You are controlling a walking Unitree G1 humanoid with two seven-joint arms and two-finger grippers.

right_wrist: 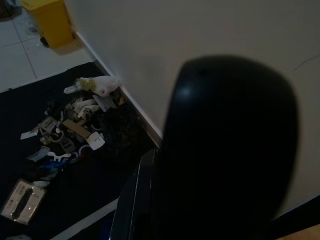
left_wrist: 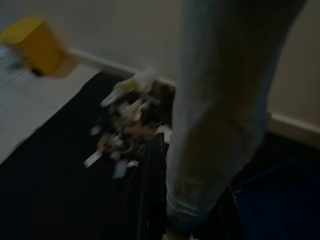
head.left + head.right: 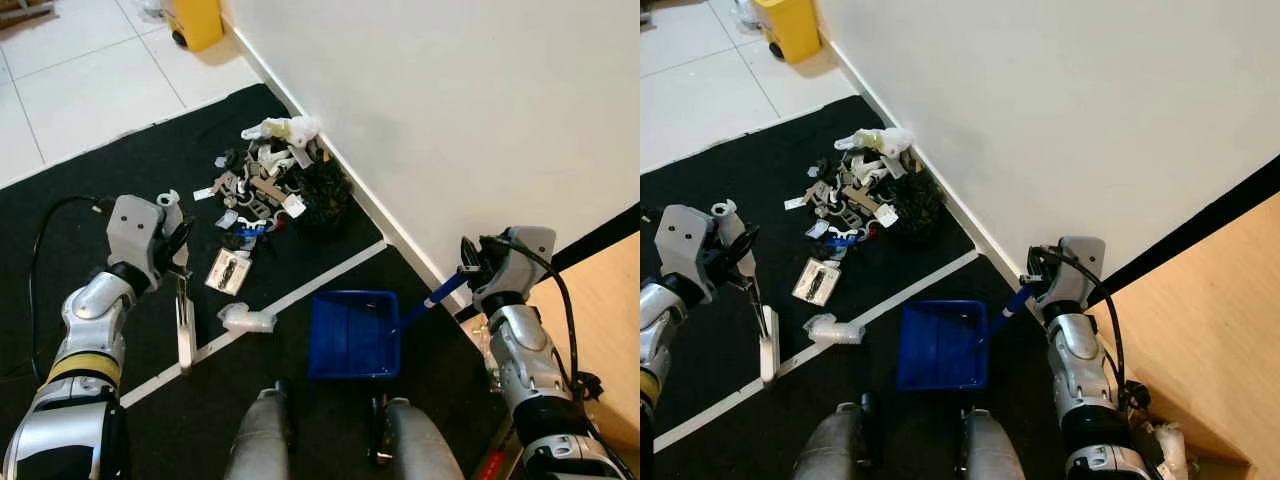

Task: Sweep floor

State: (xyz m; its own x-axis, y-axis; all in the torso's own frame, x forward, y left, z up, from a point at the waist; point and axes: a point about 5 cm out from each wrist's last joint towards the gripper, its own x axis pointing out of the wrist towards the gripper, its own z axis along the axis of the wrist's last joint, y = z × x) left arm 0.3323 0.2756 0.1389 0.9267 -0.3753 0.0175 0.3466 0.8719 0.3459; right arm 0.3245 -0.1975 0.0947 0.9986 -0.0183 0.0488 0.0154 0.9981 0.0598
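the left gripper (image 3: 178, 243) is pinched round the thin handle of a small white brush (image 3: 186, 325), whose head hangs down to the black mat (image 3: 120, 180) at about 8 o'clock in the head views, just beside the white line (image 3: 300, 290) painted across the mat. holding it high on the handle keeps the bristle end low and free to drag across the floor.

the right gripper (image 3: 468, 258) is clamped on the blue handle of the dustpan (image 3: 352, 335), which slopes down toward 8 o'clock from the hand. the blue pan sits flat on the mat at 6 o'clock, just ahead of the robot's knees; the frames do not make clear which edge is its open mouth. the pan looks empty, so collection seems not yet begun.

the litter pile (image 3: 268, 185), a heap of paper scraps, cardboard bits, white plastic and a dark crumpled mass, lies near 12 o'clock against the skirting of the white wall (image 3: 450, 110), a corner that pens it from one side. a flat packet (image 3: 228, 270) and a crumpled white wrapper (image 3: 246, 319) lie apart from it, between pile and pan, the wrapper nearest the brush.

a yellow bin (image 3: 193, 20) stands at 11 o'clock on the pale tiles beyond the mat. the likely job is drawing the strays, then the pile, toward the pan.
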